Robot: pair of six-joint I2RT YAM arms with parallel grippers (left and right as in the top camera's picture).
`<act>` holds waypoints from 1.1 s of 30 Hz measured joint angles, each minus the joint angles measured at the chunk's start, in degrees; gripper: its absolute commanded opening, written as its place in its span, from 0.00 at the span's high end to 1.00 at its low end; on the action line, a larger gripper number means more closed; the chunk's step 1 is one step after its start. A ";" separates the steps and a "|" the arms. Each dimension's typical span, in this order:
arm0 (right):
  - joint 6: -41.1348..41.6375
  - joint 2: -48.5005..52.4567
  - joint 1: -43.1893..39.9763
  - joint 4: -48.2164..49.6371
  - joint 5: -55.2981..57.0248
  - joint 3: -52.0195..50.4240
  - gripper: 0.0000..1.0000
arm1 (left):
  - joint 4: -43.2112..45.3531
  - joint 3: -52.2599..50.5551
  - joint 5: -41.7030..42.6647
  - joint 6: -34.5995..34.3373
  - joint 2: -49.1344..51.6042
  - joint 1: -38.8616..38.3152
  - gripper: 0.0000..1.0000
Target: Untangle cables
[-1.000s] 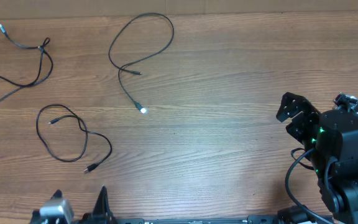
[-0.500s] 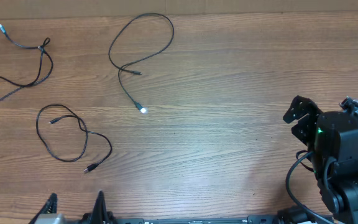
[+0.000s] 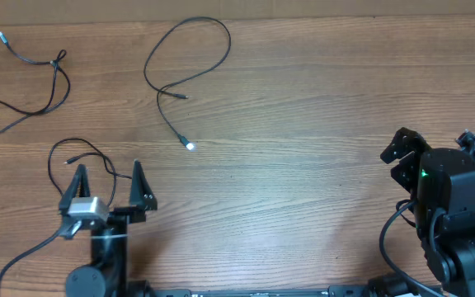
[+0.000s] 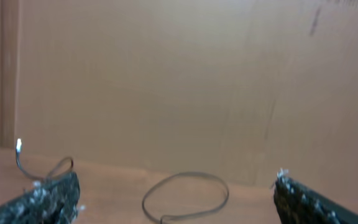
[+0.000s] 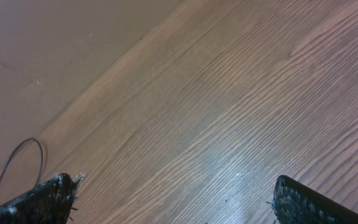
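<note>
Three thin black cables lie apart on the wooden table point(image 3: 303, 124). One cable point(image 3: 56, 63) sits at the far left. A second cable point(image 3: 228, 45) makes a big loop at the back middle and ends in a bright tip point(image 3: 190, 146). The third cable point(image 3: 51, 158) lies at the front left, partly hidden under my left gripper point(image 3: 108, 177), which stands open above it. The left wrist view shows the open left gripper point(image 4: 176, 208), a cable loop point(image 4: 185, 176) ahead and a bright plug tip point(image 4: 18, 146). My right gripper point(image 3: 402, 153) is open at the right edge, far from any cable; in its own view the right gripper point(image 5: 173, 205) holds nothing.
A brown cardboard wall point(image 4: 197, 81) stands along the table's back edge. A thin cable loop point(image 5: 17, 160) shows far off at the left of the right wrist view. The robot's own thick black wires point(image 3: 390, 235) hang by the right arm base.
My left arm has come up from the bottom edge and now stands over the front-left cable. My right gripper has drawn back a little to the right.
</note>
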 measured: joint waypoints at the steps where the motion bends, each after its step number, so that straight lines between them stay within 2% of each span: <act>1: 0.00 0.00 0.02 -0.24 0.00 0.00 0.00 | 3.52 -2.67 -0.11 0.20 0.13 0.00 0.00; 3: 0.02 0.00 0.02 -0.83 0.02 0.00 0.00 | 11.10 -8.13 -0.28 1.18 0.20 0.00 0.00; 5: 0.02 0.00 0.02 -2.32 0.02 0.00 0.00 | 9.35 -11.06 -0.66 3.15 0.33 0.00 0.00; 14: 0.02 0.00 0.02 -4.35 0.00 0.00 0.00 | 6.56 -11.26 -0.87 6.62 0.52 0.04 0.00; 25: 0.02 0.00 0.02 -4.33 0.00 0.00 0.00 | -7.23 -11.26 -0.83 7.58 0.83 0.04 0.00; 33: 0.02 0.00 0.02 -4.35 0.00 0.00 0.00 | -7.21 -11.26 0.09 7.58 0.94 0.04 0.00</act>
